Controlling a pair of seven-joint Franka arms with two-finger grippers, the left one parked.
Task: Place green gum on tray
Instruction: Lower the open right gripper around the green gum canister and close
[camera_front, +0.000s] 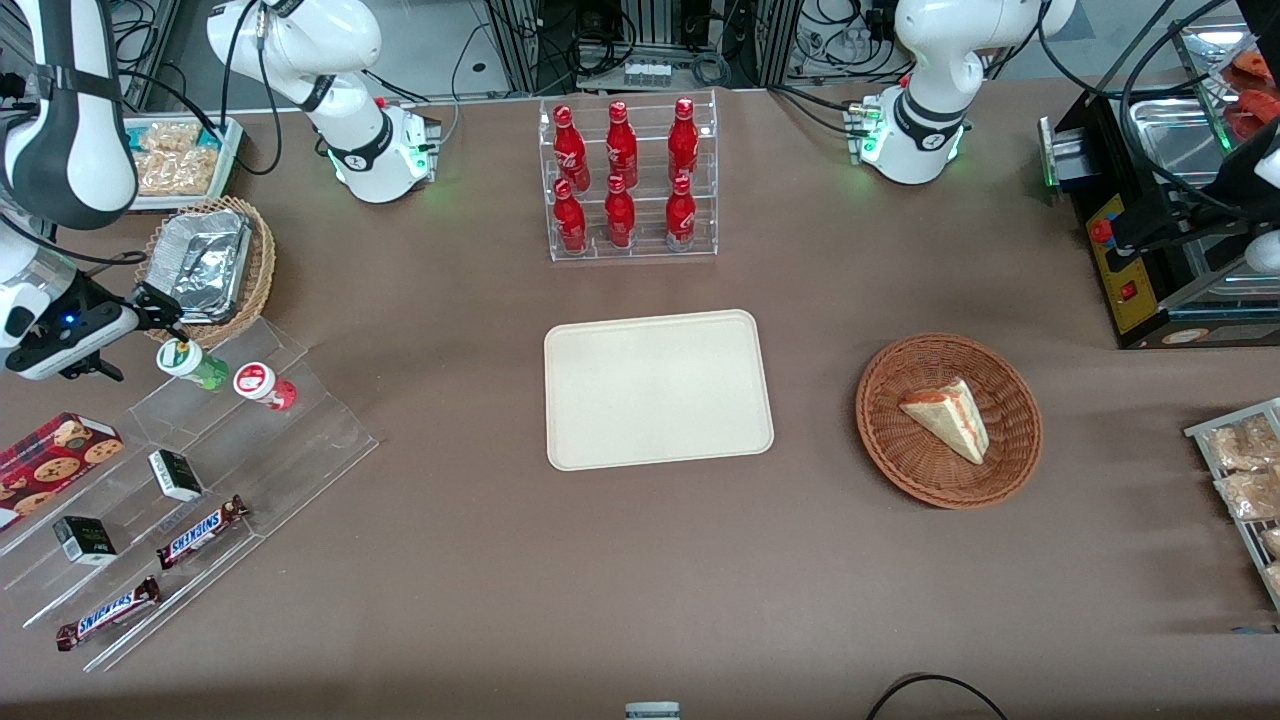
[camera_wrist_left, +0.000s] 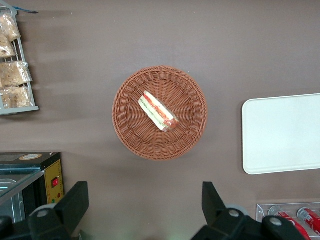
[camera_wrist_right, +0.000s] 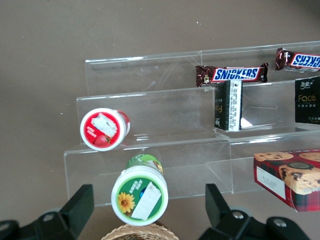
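1. Gum (camera_front: 190, 363), the green one, stands on the clear stepped rack (camera_front: 215, 470), right beside the red bottle (camera_front: 264, 385).
2. Gripper (camera_front: 160, 310) hovers well above the gum, jaws spread wide, gripping nothing; its fingers (camera_wrist_right: 75, 210) flank the white lid.
3. Tray (camera_front: 657, 388) lies bare mid-tabletop (camera_front: 640, 580), well apart from the rack.

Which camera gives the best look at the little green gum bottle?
The right wrist view: it shows the green gum, label readable, between the open tool fingers. The front view shows it small on the clear shelf. The left wrist view misses it.
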